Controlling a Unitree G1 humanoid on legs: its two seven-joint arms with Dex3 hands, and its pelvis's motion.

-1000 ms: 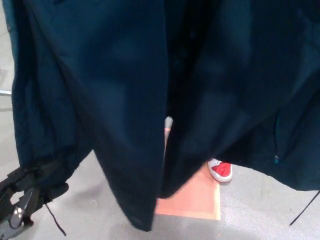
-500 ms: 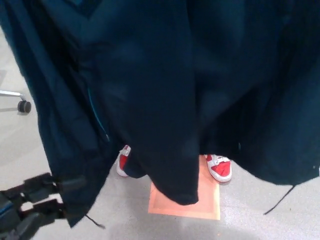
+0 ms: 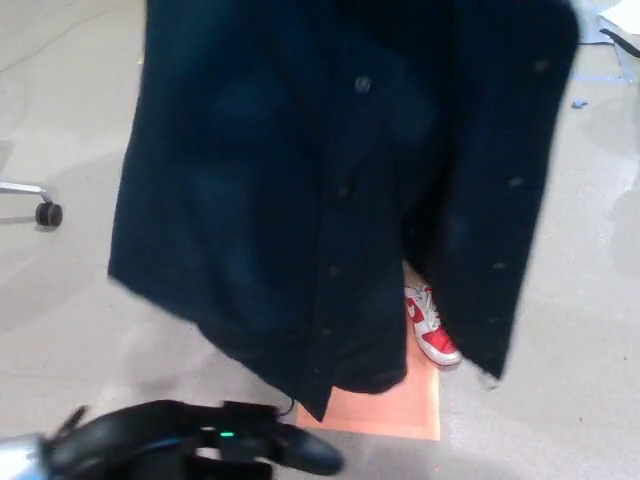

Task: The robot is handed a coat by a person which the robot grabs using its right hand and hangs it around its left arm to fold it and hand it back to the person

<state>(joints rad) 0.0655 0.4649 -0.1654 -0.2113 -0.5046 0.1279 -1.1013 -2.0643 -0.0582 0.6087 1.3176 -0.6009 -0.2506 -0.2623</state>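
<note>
A dark navy coat with a row of buttons hangs from above and fills most of the head view, its hem ending a little above the floor. What holds it up lies beyond the top edge. My left hand reaches in along the bottom edge, black, with its fingers stretched toward the right under the coat's lower hem, not touching the cloth. My right hand does not show.
A person's red and white shoe stands behind the coat on an orange floor mat. A chair caster sits at the left edge. Grey floor lies all around.
The coat has swung and drawn in toward the middle, uncovering floor on both sides. My left hand has moved right along the bottom edge, under the hem.
</note>
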